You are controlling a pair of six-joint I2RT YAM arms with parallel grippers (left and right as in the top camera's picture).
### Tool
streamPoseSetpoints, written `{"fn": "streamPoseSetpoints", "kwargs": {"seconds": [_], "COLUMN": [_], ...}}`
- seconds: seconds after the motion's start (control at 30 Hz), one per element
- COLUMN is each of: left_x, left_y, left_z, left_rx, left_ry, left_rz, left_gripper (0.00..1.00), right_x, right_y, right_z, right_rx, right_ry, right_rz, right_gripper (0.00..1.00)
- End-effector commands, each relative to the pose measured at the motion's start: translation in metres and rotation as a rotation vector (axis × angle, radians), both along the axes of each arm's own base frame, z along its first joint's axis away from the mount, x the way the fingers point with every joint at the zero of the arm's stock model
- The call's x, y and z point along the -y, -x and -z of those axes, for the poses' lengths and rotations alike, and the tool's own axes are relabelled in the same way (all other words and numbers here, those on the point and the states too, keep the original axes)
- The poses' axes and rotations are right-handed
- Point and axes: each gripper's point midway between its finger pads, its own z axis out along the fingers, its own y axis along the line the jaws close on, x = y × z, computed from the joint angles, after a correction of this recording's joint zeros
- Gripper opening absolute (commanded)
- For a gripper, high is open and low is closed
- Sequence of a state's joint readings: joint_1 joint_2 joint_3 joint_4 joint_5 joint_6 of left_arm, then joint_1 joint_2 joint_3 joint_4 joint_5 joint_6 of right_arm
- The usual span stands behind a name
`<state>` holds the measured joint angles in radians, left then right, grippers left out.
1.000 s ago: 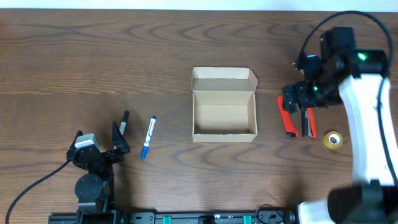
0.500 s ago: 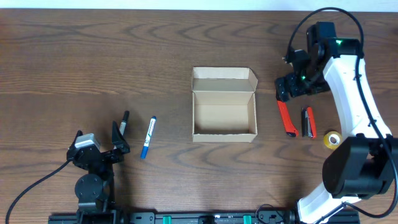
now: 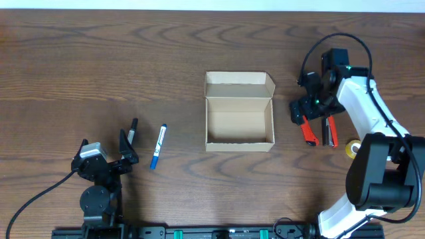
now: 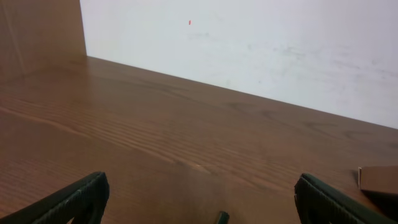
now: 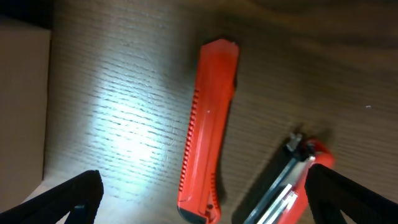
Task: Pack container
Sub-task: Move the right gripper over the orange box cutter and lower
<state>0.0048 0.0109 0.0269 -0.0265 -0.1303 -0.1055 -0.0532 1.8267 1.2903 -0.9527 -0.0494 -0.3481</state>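
Right wrist: right tool [image 5: 202, 186] spread over red cutter [image 5: 207, 124]; black-red item [image 5: 283, 186] cut off; left tool [image 4: 200, 183] spread.

A blue pen [image 3: 158, 146] lies beside a black marker [image 3: 132, 131] (well apart from the red cutter [image 5: 208, 124] and yellow tape roll [image 3: 356, 149]).

We see a dark brown wooden table [image 3: 99, 60] filling the overhead view, its grain running in long wavy bands from side to side. Along its far edge we catch a thin pale strip. From the left wrist camera we look across the tabletop to a plain white wall [image 4: 249, 56], faintly smudged, with a brown panel [image 4: 37, 31] standing at its left. In the right wrist view a bright patch of light [image 5: 124, 124] lies on the wood.
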Motion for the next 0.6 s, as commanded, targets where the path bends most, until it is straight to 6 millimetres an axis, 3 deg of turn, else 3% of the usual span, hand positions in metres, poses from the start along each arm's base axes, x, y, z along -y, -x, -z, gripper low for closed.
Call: {"fn": "streamPoseSetpoints", "kwargs": {"seconds": [0.0, 0.2, 0.57], "left_x": [-0.002, -0.002, -0.002], "left_y": [0.001, 0.001, 0.001], "left_z": [0.018, 0.018, 0.018], "left_rx": [-0.052, -0.052, -0.052], "left_ry": [0.006, 0.006, 0.006], "left_rz": [-0.011, -0.011, -0.011], "left_gripper": [0.95, 0.95, 0.96], "right_x": [-0.002, -0.002, -0.002], "right_y": [0.005, 0.008, 0.012], "right_z": [0.013, 0.031, 0.037], "right_rx": [-0.014, 0.001, -0.008], "right_ry": [-0.024, -0.025, -0.027], "right_rz": [0.018, 0.043, 0.109], "right_gripper": [0.99, 0.99, 0.97]}}
